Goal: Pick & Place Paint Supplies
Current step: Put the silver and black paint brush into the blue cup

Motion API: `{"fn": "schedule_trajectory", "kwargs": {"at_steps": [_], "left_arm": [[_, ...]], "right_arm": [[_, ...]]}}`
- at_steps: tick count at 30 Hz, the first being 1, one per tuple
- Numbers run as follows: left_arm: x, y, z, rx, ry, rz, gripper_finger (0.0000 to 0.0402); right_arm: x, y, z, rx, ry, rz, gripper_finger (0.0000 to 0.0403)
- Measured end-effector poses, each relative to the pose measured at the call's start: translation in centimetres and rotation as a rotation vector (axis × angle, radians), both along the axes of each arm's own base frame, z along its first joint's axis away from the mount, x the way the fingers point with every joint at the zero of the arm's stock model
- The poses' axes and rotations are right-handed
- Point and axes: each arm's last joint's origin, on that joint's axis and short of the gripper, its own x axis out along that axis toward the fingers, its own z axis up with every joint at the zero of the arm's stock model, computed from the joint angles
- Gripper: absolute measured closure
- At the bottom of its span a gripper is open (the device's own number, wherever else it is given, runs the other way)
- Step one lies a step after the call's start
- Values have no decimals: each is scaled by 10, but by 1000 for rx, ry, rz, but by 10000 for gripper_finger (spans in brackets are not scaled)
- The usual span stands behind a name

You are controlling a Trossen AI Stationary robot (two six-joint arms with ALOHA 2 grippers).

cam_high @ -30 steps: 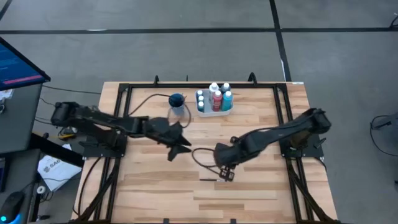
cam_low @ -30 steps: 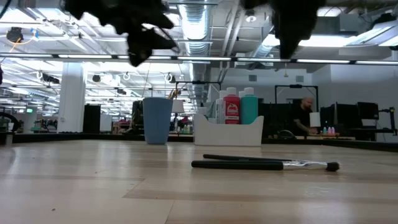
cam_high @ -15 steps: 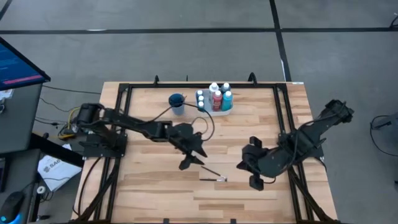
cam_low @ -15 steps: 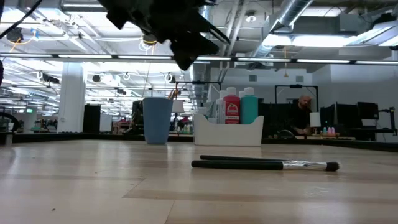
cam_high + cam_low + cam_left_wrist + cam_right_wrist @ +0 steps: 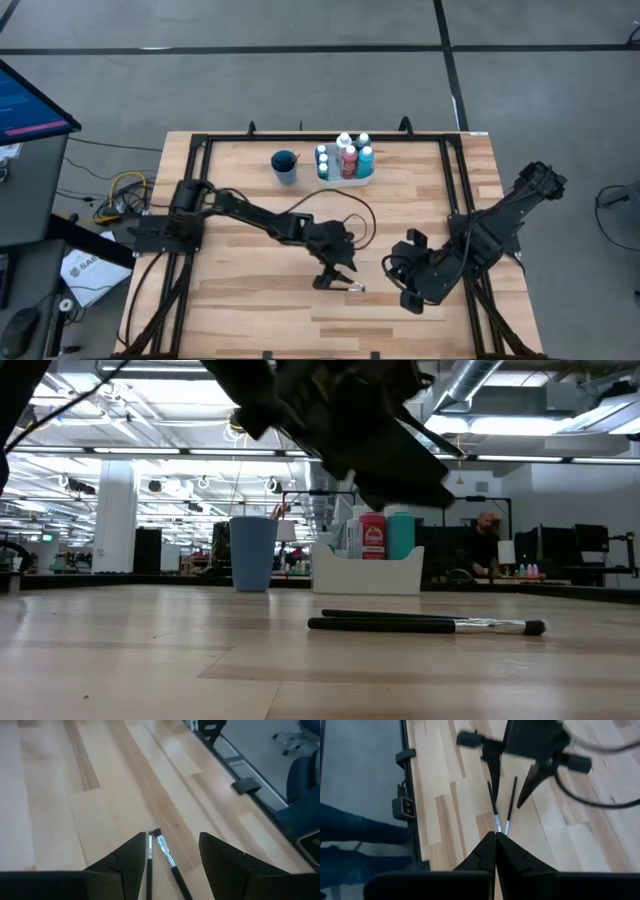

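I am holding my left gripper (image 5: 337,277) over the middle of the wooden table (image 5: 250,310), with its two dark, pointy fingers (image 5: 125,862) spread apart and nothing between them. Two thin paintbrushes (image 5: 162,857) are lying flat on the wood right under it, side by side and almost touching. Each one is showing a long dark handle, a shiny silver band and a small dark tip of soft hair (image 5: 535,627). In my left wrist view they are sitting in the gap between my fingers, but I am not touching them.

My right gripper (image 5: 412,292) is waiting just to the right of the brushes, near the front of the table. Its fingers (image 5: 492,852) are pressed tight together, holding nothing.

At the far side of the table a white tray (image 5: 365,572) with smooth, curvy sides is holding the small paint bottles (image 5: 348,158). They are round with white caps. I am seeing a red one (image 5: 372,538) and a teal one (image 5: 401,532) standing up straight. The red bottle is wearing a label, but the words are too small for me to read. A blue cup (image 5: 284,165) is standing just left of the tray, with something thin poking out of its top.

The table is made of pale wooden strips with a black metal frame (image 5: 200,140) around it.
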Motion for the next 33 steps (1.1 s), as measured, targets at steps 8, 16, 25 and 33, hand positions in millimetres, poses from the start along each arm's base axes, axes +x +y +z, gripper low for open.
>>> {"fn": "schedule_trajectory", "kwargs": {"at_steps": [8,16,25,33], "left_arm": [[18,-9,-30,24,31,3,235],[21,-6,-48,115,44,67,235],[19,-21,-52,144,20,10,235],[21,-14,-53,183,2,37,240]], "right_arm": [[-7,8,-2,-8,-45,-60,403],[-10,11,-2,-7,-68,-99,403],[-11,10,-2,-27,-71,-118,403],[-12,10,-3,-36,-76,-128,403]]}}
